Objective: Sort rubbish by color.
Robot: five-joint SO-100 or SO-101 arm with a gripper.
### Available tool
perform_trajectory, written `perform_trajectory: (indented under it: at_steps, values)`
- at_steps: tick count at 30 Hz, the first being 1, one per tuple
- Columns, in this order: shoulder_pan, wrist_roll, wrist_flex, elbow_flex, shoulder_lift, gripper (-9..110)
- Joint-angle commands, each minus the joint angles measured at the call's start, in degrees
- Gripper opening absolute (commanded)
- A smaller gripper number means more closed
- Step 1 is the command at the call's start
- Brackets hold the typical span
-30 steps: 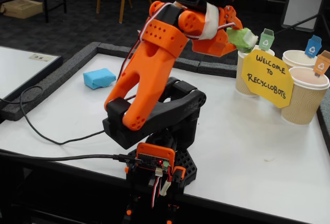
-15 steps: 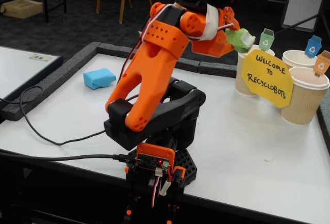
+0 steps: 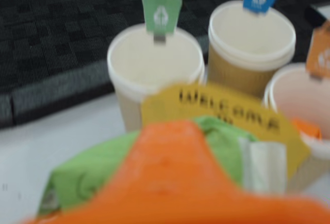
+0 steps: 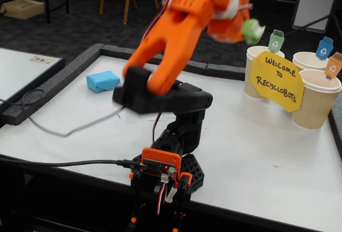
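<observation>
My orange gripper [image 4: 247, 28] is raised in the air, shut on the light green paper lump [image 4: 251, 30], a little left of and above the cup with the green tag [image 4: 256, 55]. In the wrist view the green lump [image 3: 98, 170] fills the lower part of the picture behind an orange finger [image 3: 170, 177], with the green-tag cup [image 3: 154, 61] just beyond it. The light blue paper lump [image 4: 102, 80] lies on the white table at the far left, well away from the arm.
A yellow "Welcome to Recyclobots" sign [image 4: 276, 80] leans on the cups. A blue-tag cup [image 4: 309, 60] and an orange-tag cup [image 4: 316, 98] stand to the right. A grey foam border [image 4: 59, 79] edges the table [image 4: 256, 152]. Cables trail off the left front.
The arm has shifted a little, holding the green lump at about the same height beside the green-tag cup. The blue lump has not moved.
</observation>
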Motion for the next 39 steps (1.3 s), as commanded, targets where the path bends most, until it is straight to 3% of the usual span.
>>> perform_trajectory:
  at_steps: [1,24,39]
  values:
    - [-0.18,-1.05,-4.57,-17.67,-10.46,0]
    - [-4.57,-1.23,-13.18,-33.13,-43.59,0]
    - [-5.01,-1.23,-15.91,-43.42,-56.25,1]
